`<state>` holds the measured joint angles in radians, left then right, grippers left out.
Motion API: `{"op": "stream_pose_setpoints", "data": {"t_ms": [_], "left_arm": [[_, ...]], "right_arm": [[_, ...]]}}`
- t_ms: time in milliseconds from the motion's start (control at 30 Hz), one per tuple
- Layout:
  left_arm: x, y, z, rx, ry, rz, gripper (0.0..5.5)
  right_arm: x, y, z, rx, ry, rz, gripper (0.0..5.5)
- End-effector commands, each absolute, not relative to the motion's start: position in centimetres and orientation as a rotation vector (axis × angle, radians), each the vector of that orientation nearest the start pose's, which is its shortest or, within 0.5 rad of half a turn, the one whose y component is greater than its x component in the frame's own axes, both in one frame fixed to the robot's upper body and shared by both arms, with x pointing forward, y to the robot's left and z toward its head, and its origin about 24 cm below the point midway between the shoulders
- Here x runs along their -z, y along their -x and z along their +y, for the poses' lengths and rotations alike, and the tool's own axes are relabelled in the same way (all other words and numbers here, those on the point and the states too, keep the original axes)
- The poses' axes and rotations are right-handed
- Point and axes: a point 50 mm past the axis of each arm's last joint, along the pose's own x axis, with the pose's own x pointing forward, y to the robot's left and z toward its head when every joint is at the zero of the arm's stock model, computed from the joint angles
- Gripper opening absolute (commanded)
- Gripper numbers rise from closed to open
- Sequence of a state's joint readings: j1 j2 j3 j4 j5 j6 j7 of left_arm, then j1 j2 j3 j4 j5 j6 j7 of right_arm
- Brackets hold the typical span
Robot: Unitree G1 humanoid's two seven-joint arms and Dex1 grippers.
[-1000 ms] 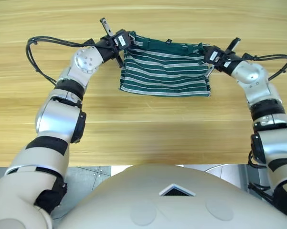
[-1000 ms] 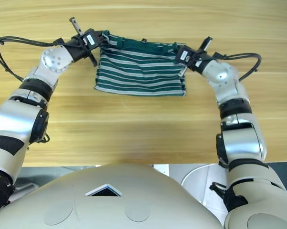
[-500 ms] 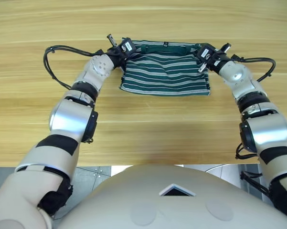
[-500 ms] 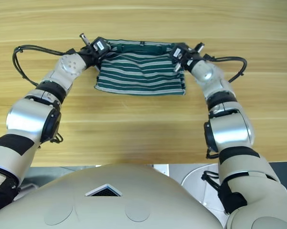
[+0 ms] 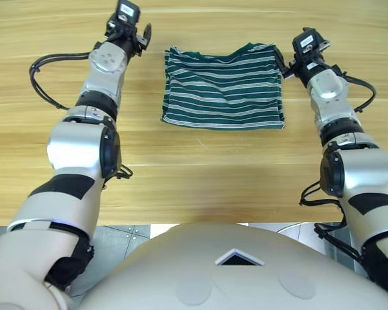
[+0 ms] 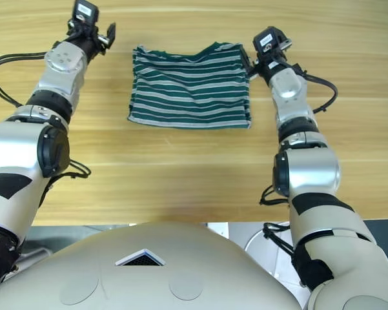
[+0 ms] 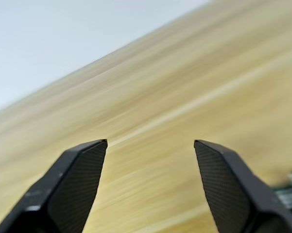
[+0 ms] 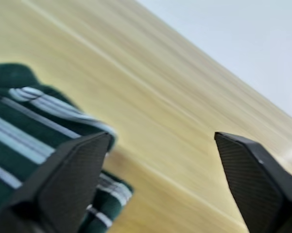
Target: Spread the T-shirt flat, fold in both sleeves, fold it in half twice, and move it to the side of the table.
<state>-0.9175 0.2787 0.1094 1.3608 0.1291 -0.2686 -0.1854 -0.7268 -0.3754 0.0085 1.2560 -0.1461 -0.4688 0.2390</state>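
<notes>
The T-shirt [image 5: 223,87], dark green with thin white stripes, lies folded into a rough rectangle on the wooden table [image 5: 194,174], its far edge a little wavy. My left gripper [image 5: 128,20] hovers off the shirt's far left corner, open and holding nothing; its two dark fingers [image 7: 73,179] frame bare wood. My right gripper [image 5: 305,42] is beside the shirt's far right corner, also open. In the right wrist view a corner of the T-shirt [image 8: 24,114] lies behind one finger [image 8: 73,179], apart from it.
Bare wood surrounds the shirt on all sides. Black cables [image 5: 42,71] loop out from both forearms over the table. The table's near edge [image 5: 181,223] runs just ahead of me.
Both grippers, shut on the shirt's far corners a second ago, laid that edge down, let go and drew away outward and farther back. The shirt now rests on its own.
</notes>
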Motion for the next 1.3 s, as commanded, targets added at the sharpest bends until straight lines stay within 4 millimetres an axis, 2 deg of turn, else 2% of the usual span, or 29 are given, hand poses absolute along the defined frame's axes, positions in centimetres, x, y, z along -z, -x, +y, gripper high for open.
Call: {"op": "stream_pose_setpoints", "data": {"t_ms": [33,133,200,367,500,567,633,733,800,833,1000,1233,1300], "left_arm": [[-6.3,-38.1,20.4,0.129,-0.171,0.176,3.31],[-6.0,-37.3,20.6,0.187,-0.05,0.088,3.31],[-5.6,-36.8,20.7,0.217,-0.01,0.046,3.31],[-4.6,-35.6,21.1,0.238,-0.007,0.004,3.31],[-4.0,-34.8,20.8,0.267,-0.041,-0.018,3.31],[-3.8,-34.6,20.5,0.285,-0.053,-0.03,3.31],[-3.8,-34.5,20.2,0.298,-0.06,-0.042,3.31],[-3.8,-34.4,20.0,0.31,-0.079,-0.051,3.31],[-3.7,-34.4,19.8,0.314,-0.076,-0.052,3.31],[-3.6,-34.3,19.7,0.316,-0.075,-0.052,3.31],[-3.3,-34.2,19.3,0.328,-0.077,-0.051,3.31],[-2.9,-33.8,18.9,0.341,-0.086,-0.055,3.31],[-2.8,-33.8,18.8,0.346,-0.086,-0.052,3.31]], "right_arm": [[-4.9,-34.3,-23.7,-0.304,0.496,0.027,4.75],[-5.2,-32.0,-23.7,-0.525,0.556,-0.101,5.32],[-4.6,-30.6,-23.3,-0.649,0.599,-0.104,5.37],[-1.7,-28.0,-23.7,-0.828,0.736,0.068,5.37],[0.8,-25.2,-23.6,-1.007,0.808,0.197,5.37],[0.7,-23.3,-22.4,-1.139,0.759,0.146,5.37],[-0.1,-21.0,-20.5,-1.298,0.68,0.048,5.37],[-3.3,-18.2,-16.6,-1.469,0.497,-0.171,5.37],[-5.8,-18.4,-14.0,-1.453,0.367,-0.327,5.37],[-6.4,-18.9,-13.3,-1.423,0.348,-0.36,5.37],[-6.6,-22.6,-12.5,-1.228,0.457,-0.342,5.37],[-2.8,-26.0,-12.7,-1.108,0.839,-0.187,5.37],[-0.8,-25.6,-12.5,-1.194,0.905,-0.098,5.37]]}}
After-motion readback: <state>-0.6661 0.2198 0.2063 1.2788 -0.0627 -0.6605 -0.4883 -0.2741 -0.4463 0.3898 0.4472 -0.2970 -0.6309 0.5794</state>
